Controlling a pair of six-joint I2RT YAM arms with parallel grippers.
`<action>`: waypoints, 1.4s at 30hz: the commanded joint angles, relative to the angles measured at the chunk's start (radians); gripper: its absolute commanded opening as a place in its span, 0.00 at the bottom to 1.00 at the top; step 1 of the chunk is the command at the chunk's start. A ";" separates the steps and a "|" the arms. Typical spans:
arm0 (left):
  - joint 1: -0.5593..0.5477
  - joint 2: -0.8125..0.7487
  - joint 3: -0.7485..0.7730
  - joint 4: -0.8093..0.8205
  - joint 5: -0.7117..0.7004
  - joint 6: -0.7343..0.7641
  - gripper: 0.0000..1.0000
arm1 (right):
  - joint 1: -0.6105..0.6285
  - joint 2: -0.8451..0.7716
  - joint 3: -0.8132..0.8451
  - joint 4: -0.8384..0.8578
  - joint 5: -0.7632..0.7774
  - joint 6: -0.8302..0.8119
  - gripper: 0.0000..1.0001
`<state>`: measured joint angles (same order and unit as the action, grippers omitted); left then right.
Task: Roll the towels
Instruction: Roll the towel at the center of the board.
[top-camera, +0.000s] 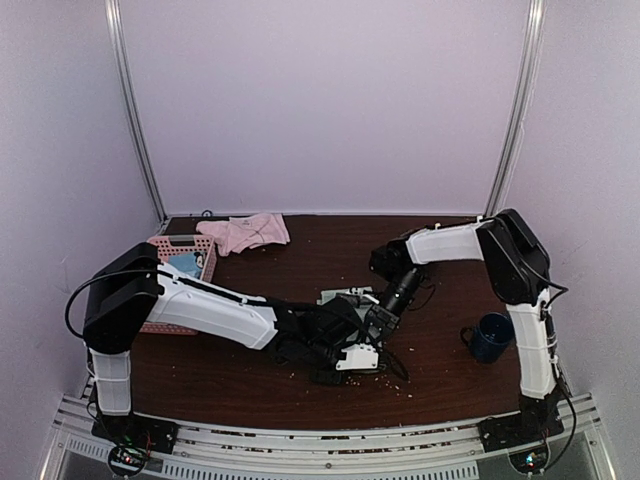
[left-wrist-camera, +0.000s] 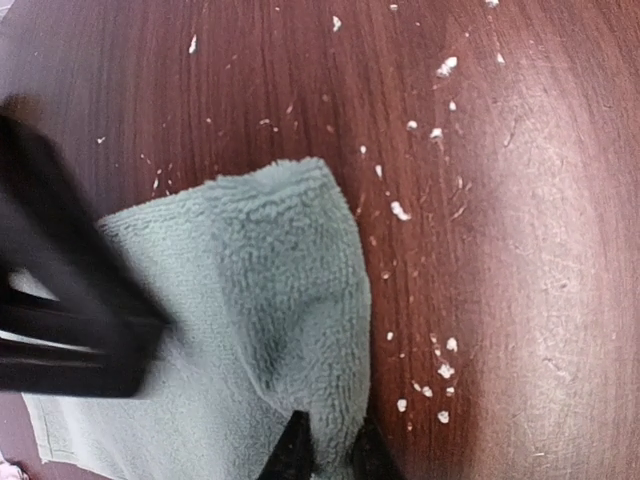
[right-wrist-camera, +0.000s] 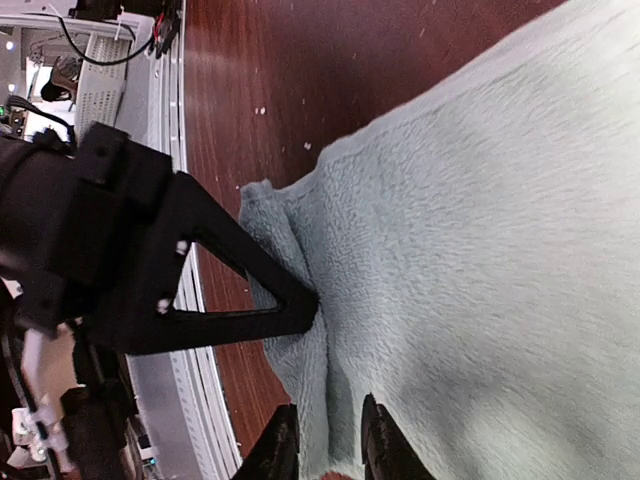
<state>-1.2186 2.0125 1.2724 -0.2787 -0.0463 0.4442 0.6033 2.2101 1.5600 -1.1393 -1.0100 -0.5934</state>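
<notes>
The sage green towel (top-camera: 340, 296) lies mid-table, mostly hidden under both arms. In the left wrist view the green towel (left-wrist-camera: 270, 280) has a raised fold at its edge, and my left gripper (left-wrist-camera: 332, 452) is closing on that fold. In the right wrist view my right gripper (right-wrist-camera: 325, 445) is opening around a fold of the same towel (right-wrist-camera: 480, 250), close beside the left gripper's black finger (right-wrist-camera: 230, 290). In the top view the two grippers, left (top-camera: 352, 335) and right (top-camera: 380, 312), meet over the towel. The pale pink towel (top-camera: 245, 232) lies crumpled at the back left.
A pink basket (top-camera: 180, 255) stands at the left, next to the pink towel. A dark blue mug (top-camera: 490, 335) stands at the right near the right arm's base. White crumbs (left-wrist-camera: 440, 370) are scattered on the dark wood table (top-camera: 300, 390).
</notes>
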 joint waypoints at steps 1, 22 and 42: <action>-0.009 0.003 0.018 -0.067 0.046 -0.050 0.13 | -0.076 -0.107 0.062 -0.015 0.082 -0.013 0.24; 0.013 -0.004 0.090 -0.206 0.294 -0.256 0.09 | 0.015 0.042 0.191 0.234 0.454 0.219 0.11; 0.246 0.165 0.010 0.021 0.947 -0.582 0.06 | -0.139 -0.889 -0.138 0.351 0.012 0.154 0.23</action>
<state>-0.9768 2.1170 1.3003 -0.3122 0.7681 -0.0463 0.4240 1.3743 1.5688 -0.7727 -0.8120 -0.3458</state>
